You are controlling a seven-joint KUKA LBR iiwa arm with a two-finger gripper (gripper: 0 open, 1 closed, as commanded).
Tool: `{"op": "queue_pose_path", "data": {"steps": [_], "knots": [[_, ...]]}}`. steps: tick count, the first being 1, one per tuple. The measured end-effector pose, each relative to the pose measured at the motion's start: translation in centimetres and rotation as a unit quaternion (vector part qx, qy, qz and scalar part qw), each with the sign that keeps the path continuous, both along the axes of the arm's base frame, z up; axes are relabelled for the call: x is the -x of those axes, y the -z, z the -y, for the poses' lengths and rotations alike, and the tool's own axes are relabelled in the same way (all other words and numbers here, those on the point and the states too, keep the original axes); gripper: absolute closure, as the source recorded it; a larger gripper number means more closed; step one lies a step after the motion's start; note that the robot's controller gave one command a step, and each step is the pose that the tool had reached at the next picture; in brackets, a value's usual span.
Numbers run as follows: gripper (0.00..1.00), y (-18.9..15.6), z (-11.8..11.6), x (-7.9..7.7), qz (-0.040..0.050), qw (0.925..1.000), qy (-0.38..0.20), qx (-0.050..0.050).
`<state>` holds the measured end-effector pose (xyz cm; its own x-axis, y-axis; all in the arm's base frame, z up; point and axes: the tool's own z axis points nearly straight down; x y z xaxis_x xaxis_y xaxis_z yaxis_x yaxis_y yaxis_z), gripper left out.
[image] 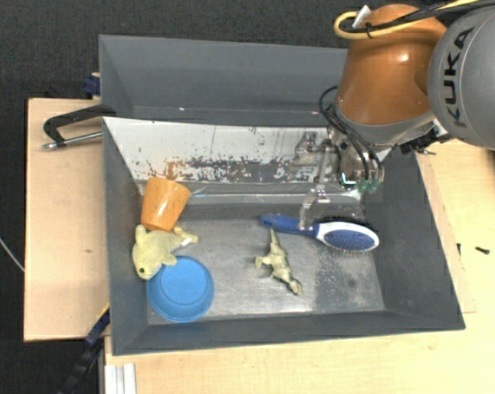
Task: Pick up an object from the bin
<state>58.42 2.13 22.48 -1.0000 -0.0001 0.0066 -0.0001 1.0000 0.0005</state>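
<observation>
My gripper (331, 212) hangs at the right back of the bin floor, open, just above a hairbrush (346, 237) with a white head, blue bristles and a blue handle pointing left. Its fingertips stand over the brush's neck, and nothing is between them. A small yellowish-green toy dinosaur (277, 263) lies on the floor just left of and in front of the brush.
At the left of the bin an orange cup (163, 204) lies tipped on its side. A yellow plush animal (154, 250) lies in front of it, and a blue bowl (181, 290) sits at the front left. The arm's orange cover hangs over the bin's right back corner.
</observation>
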Motion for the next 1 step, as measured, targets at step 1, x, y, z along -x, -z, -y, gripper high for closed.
{"op": "queue_pose_path", "data": {"steps": [1], "knots": [[0.00,8.28,3.54,1.64,-0.0009,0.9992,0.040,0.000]]}}
